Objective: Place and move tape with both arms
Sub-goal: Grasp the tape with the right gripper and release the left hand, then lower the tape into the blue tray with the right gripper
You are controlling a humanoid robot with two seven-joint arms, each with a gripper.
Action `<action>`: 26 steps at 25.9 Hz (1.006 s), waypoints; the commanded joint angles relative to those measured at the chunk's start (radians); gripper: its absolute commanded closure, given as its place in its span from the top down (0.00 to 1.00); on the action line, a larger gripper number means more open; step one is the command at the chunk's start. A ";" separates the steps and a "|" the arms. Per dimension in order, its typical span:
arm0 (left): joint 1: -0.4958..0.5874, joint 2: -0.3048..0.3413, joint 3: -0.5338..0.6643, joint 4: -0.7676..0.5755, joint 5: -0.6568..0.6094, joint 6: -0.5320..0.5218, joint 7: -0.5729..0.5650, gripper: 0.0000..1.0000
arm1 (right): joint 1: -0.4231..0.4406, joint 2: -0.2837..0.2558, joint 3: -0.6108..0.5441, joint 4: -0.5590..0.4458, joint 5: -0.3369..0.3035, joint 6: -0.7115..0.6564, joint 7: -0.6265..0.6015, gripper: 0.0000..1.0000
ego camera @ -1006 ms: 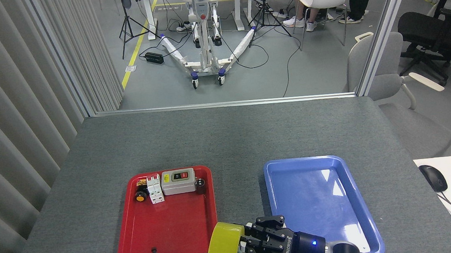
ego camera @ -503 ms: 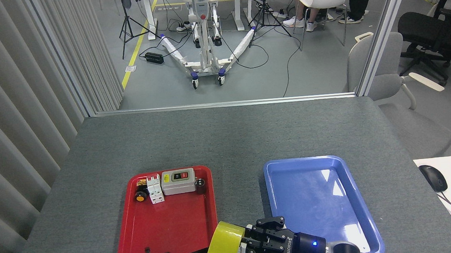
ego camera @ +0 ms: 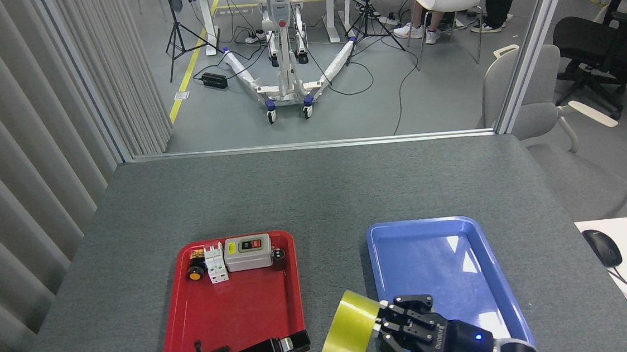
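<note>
Right tool (ego camera: 384, 327) is clenched on the tape (ego camera: 350, 332), its black fingers (ego camera: 408, 309) gripping the roll from the roll's right-hand side. The roll stands on edge, tilted, its broad yellow band facing the camera. It is held over the strip of grey bench (ego camera: 315, 198) between the red tray (ego camera: 235, 316) and the blue tray (ego camera: 503, 306), close to the blue tray's near left corner. Whether it is clear of the bench or touching it cannot be told from this view.

The left tool (ego camera: 296, 342) lies low over the near end of the red tray, pointing toward the roll but apart from it, with nothing between its tips. It is seen side-on, and I cannot tell whether it is released or closed.

As for handling, the roll looks light and stiff. Its wound tape should resist a squeeze without collapsing. The outer band is glossy, so it may slide in a loose pinch. The safer hold is probably across the wall of the ring, one finger inside the core and one on the outer band, as that grip cannot roll away. Set down on edge it could roll, and laid flat it should stay put.

At the far end of the red tray sit a grey switch box (ego camera: 248, 253), a white circuit breaker (ego camera: 216, 263), an orange-capped knob (ego camera: 194, 274) and a small dark part (ego camera: 278, 259), all well away from both tools. The blue tray holds nothing.
</note>
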State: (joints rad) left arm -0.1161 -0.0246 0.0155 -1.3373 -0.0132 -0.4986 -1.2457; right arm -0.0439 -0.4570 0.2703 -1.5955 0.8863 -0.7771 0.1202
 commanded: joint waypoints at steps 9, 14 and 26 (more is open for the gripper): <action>-0.016 0.008 0.031 0.024 -0.205 0.006 0.356 1.00 | 0.147 0.119 -0.526 0.000 -0.015 -0.008 0.114 0.28; 0.003 0.023 0.052 -0.089 -0.787 0.002 0.913 1.00 | 0.088 0.093 -0.531 0.023 -0.013 0.295 0.275 0.28; 0.050 0.020 -0.131 -0.191 -1.495 0.522 1.414 1.00 | -0.249 -0.085 -0.246 0.373 -0.067 0.722 0.587 0.28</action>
State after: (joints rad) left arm -0.0676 -0.0044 -0.0720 -1.5246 -1.4844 -0.0512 0.1534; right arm -0.2126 -0.5073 -0.0770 -1.3162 0.8545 -0.1255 0.6846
